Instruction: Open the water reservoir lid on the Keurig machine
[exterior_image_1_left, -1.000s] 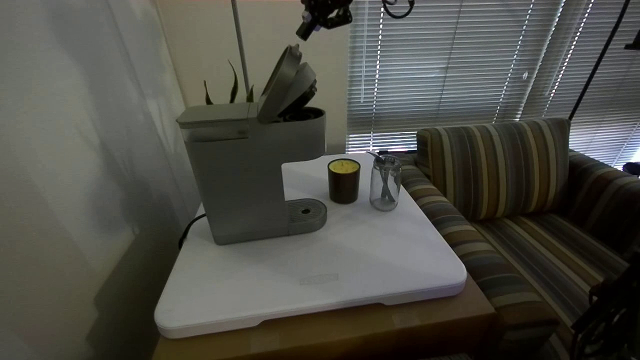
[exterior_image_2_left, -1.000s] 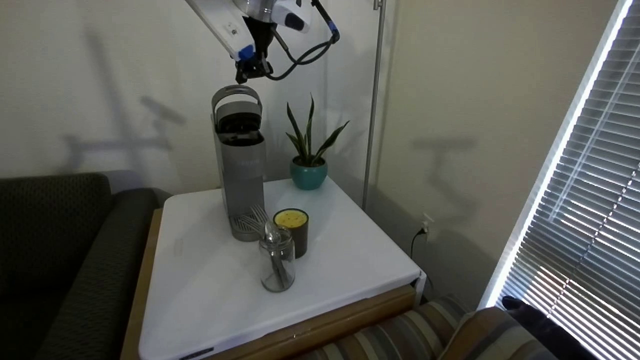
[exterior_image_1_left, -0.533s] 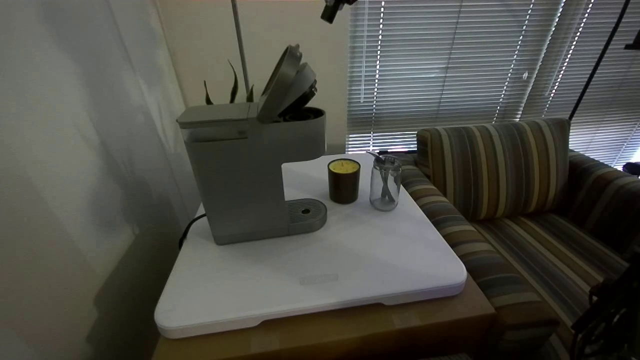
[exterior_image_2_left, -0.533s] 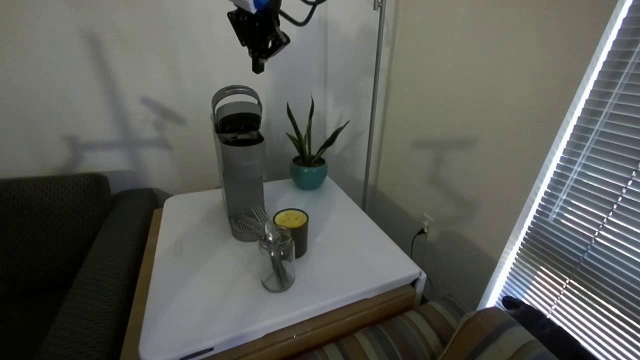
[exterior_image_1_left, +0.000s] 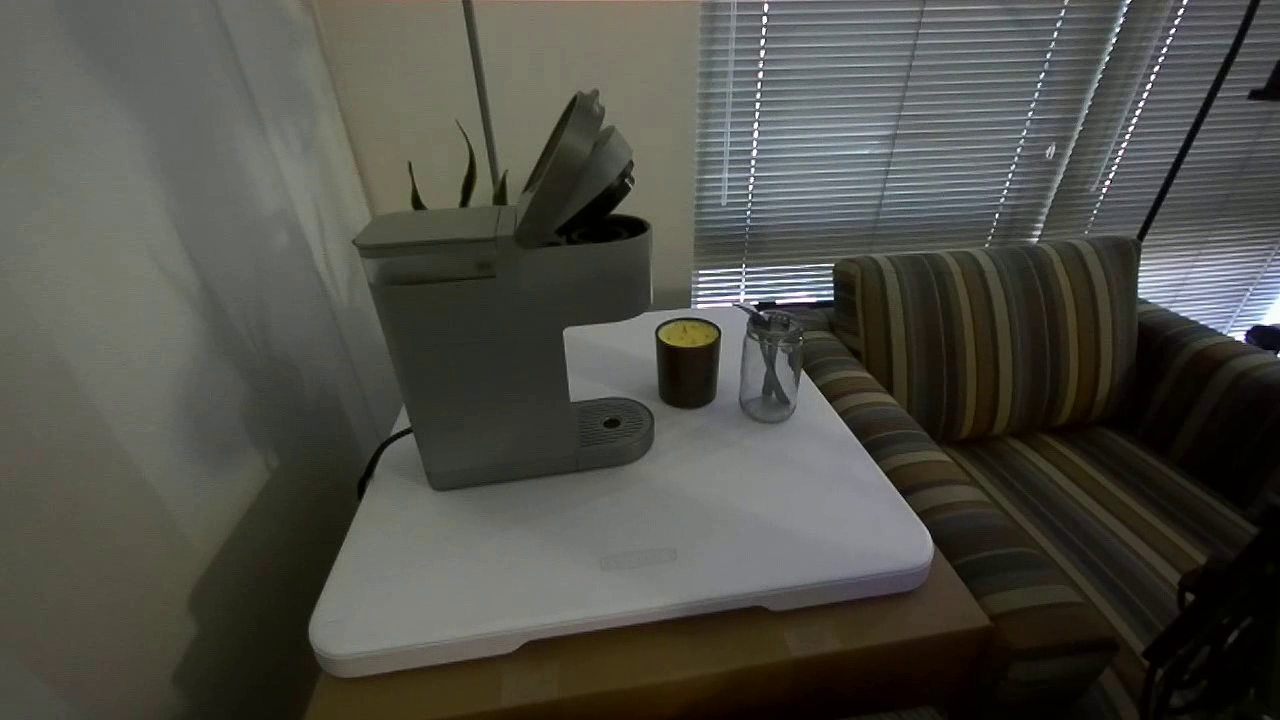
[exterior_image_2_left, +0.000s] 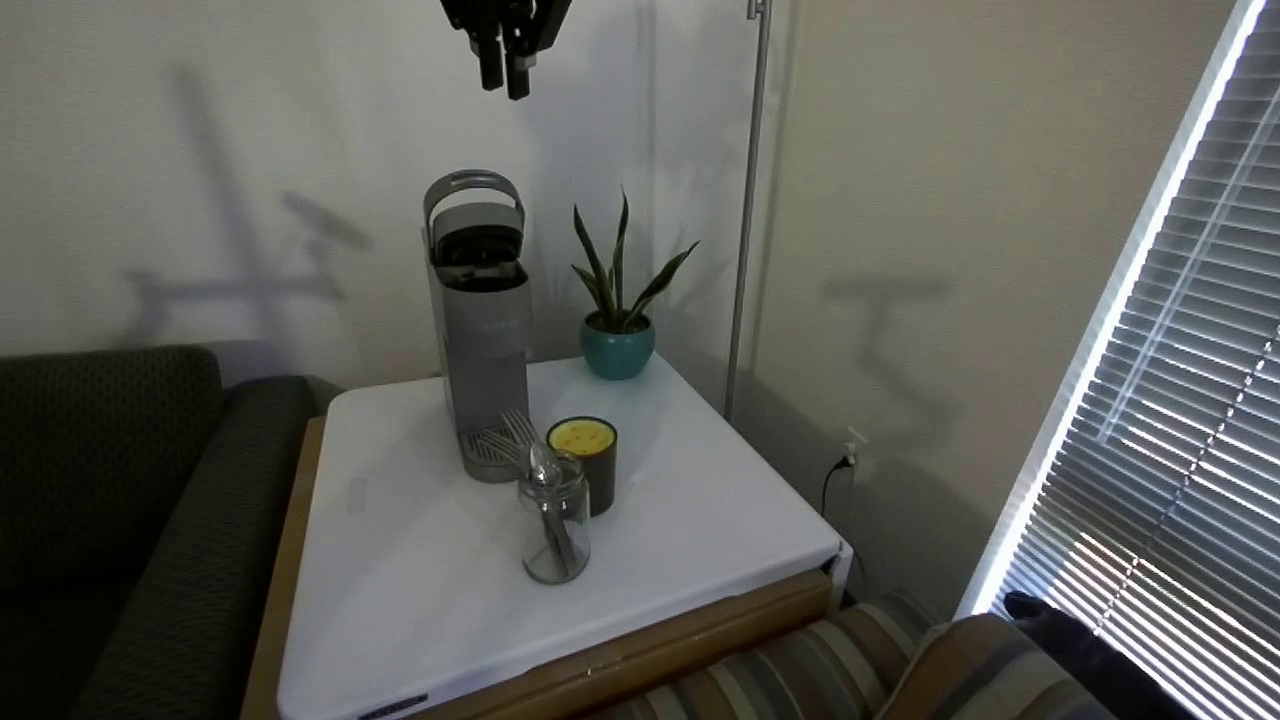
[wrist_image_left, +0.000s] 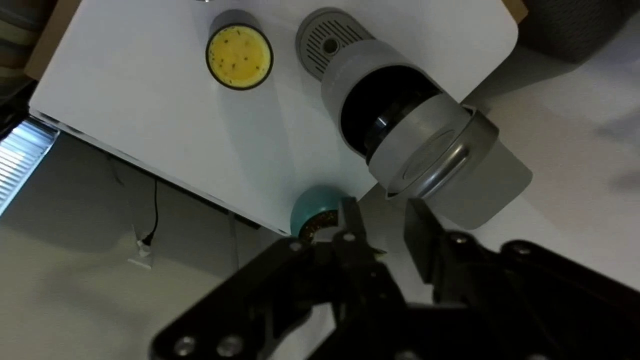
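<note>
Tool (exterior_image_2_left: 504, 85) released: fingers (wrist_image_left: 421, 232) stand apart, clear gap between them, background showing through in the wrist view. In an exterior view it hangs from the top edge, pointing down, well above the Keurig machine (exterior_image_2_left: 487, 350) and apart from it.

Water reservoir lid (exterior_image_1_left: 430, 228) is down, lying flat on the rear top of the machine in an exterior view; in the wrist view it shows as a plain grey panel just behind the handle (wrist_image_left: 445, 170). Brew head (exterior_image_1_left: 590, 175) is tilted up with that handle, dark chamber (exterior_image_1_left: 605, 230) exposed in front of it. Machine upright on the white table (exterior_image_1_left: 760, 530), drip tray (exterior_image_1_left: 612, 425) at its foot, cord (exterior_image_1_left: 372, 465) running from its back over the table edge.

Dark cup (exterior_image_1_left: 687, 375) with yellow fill: upright, near the drip tray, not touching it. Glass jar (exterior_image_1_left: 770, 390): upright, just beside the cup, cutlery (exterior_image_2_left: 545, 465) leaning inside. Teal pot (exterior_image_2_left: 617, 352) with a spiky plant (exterior_image_2_left: 620, 270) at a table corner, to one side of the machine.

Surroundings: striped armchair (exterior_image_1_left: 985, 340) beside the table, window blinds (exterior_image_1_left: 850, 150) behind it, dark sofa (exterior_image_2_left: 120, 480) by another side, metal pole (exterior_image_2_left: 745, 260) behind the plant.
</note>
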